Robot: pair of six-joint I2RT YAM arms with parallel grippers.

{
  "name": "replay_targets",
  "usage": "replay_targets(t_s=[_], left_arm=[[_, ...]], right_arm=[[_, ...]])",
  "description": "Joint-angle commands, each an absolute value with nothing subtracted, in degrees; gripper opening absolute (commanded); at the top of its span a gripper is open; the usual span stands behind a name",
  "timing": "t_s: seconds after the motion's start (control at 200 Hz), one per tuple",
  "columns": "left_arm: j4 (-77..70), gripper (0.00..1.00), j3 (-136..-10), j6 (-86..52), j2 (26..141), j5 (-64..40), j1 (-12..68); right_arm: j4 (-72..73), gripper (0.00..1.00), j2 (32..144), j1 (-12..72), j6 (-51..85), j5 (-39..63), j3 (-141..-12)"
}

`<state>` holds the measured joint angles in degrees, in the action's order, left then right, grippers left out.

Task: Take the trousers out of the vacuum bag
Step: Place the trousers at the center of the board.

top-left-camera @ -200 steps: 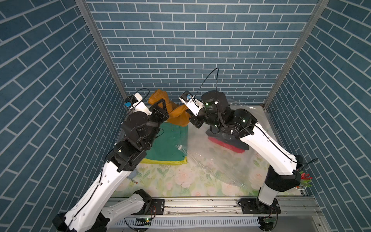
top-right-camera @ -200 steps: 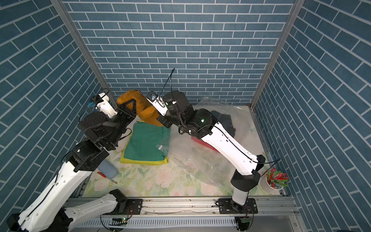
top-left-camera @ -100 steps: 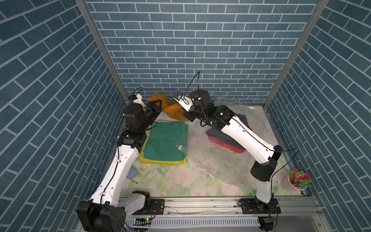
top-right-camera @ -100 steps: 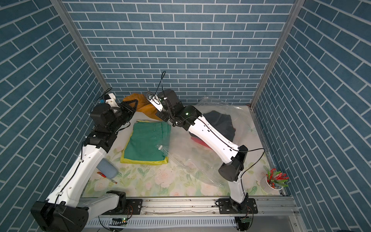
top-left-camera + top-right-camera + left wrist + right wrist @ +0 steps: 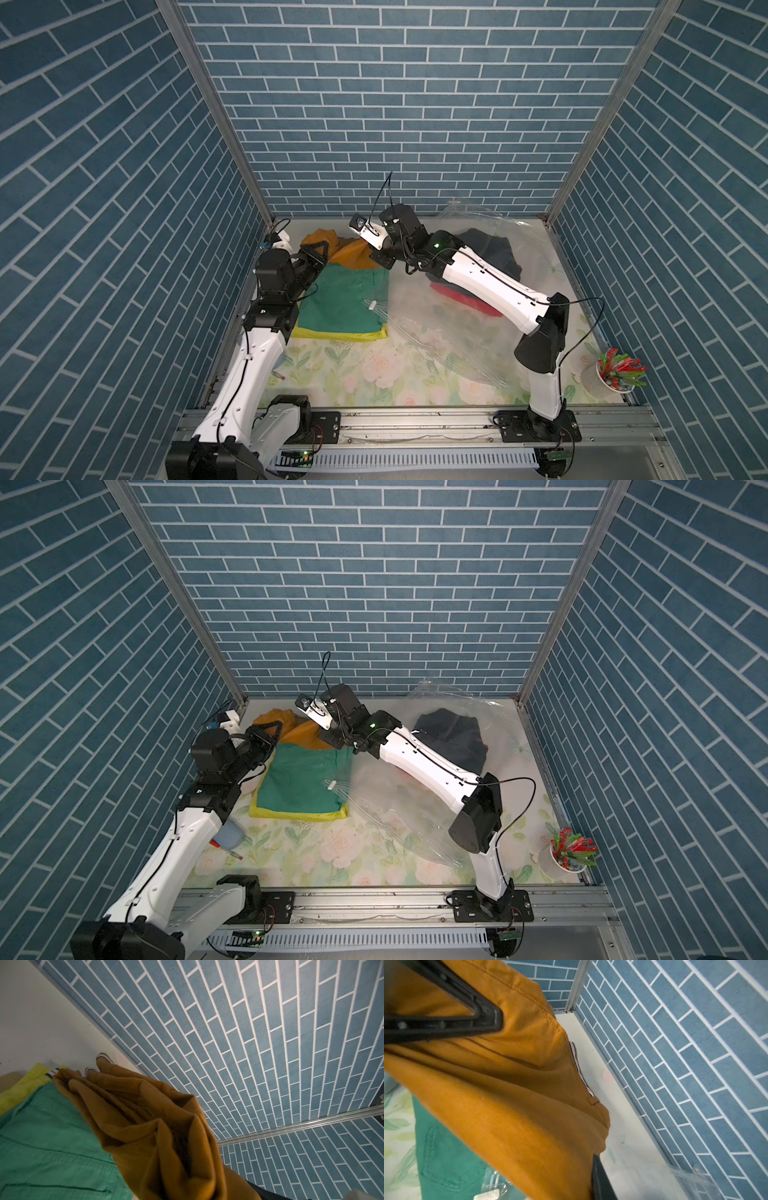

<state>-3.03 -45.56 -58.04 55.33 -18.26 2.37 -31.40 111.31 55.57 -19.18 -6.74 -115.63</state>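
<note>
We see both pincers pinched shut on the brown trousers, the left pincer at one end and the right pincer at the other. They are close to the back wall and out of the bag. A striped band runs along their edge. Just in front, green trousers lie flat on yellow trousers, whose edge peeks out. The bag's edge laps over the green ones. Black trousers and red trousers lie under its plastic. The counter in front is open.
</note>
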Motion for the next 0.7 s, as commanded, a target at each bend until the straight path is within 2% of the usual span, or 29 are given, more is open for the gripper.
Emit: replay_targets(t_s=[0.0, 0.335, 0.695], left_arm=[[-1.01, 0.0, -43.21, -55.46, 50.38, -17.24, 0.81], [3.55, 0.0, -33.62, -53.74, 44.36, -16.99, 0.09], [11.32, 0.0, -26.79, -52.39, 38.6, -12.71, -0.18]], right_arm=[[-21.83, 0.0, 102.39, 53.38, -12.95, -10.12, -109.39], [-13.99, 0.0, 94.58, 57.17, -7.95, -7.77, -89.25], [-5.76, 0.0, 92.97, 61.29, -2.2, -6.14, -74.92]])
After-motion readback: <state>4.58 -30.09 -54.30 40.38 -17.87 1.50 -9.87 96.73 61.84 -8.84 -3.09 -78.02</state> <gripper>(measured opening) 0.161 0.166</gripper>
